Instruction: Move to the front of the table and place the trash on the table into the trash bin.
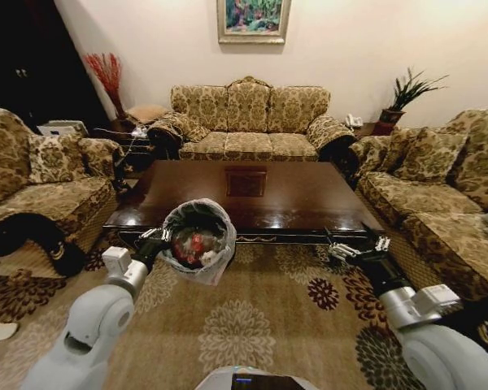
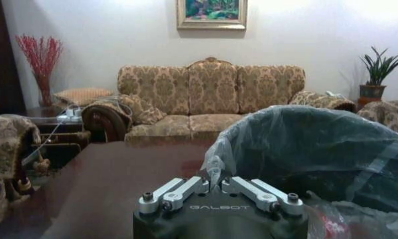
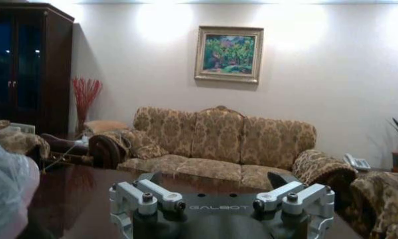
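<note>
A dark wooden surface (image 1: 301, 199) stands straight ahead of the robot, between sofas, on a patterned carpet. Its top looks bare of loose items.

The bin (image 1: 198, 241), black with a pale plastic liner, hangs in front of the near edge of the surface, towards the robot's left and tilted so its mouth faces the head camera. Red and white trash (image 1: 197, 244) lies inside it.

The left gripper (image 1: 157, 238) is clenched on the liner at the bin's left rim; in the left wrist view its fingers (image 2: 179, 191) pinch a fold of plastic.

The right gripper (image 1: 346, 249) hovers released at the surface's near right corner, well apart from the bin, so the bin lies to its left. The left arm is the nearer one.
</note>
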Motion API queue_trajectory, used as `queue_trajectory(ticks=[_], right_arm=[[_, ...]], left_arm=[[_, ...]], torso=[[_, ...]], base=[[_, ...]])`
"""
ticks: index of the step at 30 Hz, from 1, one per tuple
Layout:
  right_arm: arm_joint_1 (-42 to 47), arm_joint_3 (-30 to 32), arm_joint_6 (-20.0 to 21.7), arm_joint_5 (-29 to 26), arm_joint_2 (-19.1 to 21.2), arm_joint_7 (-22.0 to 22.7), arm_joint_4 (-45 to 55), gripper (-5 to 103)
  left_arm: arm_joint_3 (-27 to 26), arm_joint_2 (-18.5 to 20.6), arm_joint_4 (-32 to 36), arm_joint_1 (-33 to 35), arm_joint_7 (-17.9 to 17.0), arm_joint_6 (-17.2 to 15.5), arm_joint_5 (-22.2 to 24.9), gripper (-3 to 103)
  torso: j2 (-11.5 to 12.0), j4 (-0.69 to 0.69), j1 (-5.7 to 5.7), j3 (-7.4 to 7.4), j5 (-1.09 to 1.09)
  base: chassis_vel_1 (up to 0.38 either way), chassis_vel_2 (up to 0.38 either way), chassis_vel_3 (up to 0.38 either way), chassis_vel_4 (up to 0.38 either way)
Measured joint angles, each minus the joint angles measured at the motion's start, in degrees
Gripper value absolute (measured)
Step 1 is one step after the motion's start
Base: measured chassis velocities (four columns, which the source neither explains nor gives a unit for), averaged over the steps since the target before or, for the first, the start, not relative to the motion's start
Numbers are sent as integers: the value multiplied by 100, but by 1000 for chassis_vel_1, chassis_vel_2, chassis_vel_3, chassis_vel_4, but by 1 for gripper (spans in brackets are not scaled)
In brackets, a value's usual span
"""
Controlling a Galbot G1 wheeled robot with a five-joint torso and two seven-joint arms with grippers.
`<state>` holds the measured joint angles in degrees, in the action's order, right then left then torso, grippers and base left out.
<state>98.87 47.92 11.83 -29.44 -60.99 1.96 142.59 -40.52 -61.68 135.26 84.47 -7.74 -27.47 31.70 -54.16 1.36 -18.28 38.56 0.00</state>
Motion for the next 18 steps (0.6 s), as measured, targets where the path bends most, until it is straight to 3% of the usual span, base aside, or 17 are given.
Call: queue_trajectory(ticks=[7,18], right_arm=[[44,122,-6,114,-84,-28,26,100],[106,-69,-61,721,-200,-27,-34,100]], left_arm=[[180,81,-77,-35,-3,8,-64,5],[285,69,-101,105,48,80,-235,5]], torso=[[196,-1,82,-110,0],[526,1,229,-295,0]], base=[[0,0,0,0],[47,43,5,21]])
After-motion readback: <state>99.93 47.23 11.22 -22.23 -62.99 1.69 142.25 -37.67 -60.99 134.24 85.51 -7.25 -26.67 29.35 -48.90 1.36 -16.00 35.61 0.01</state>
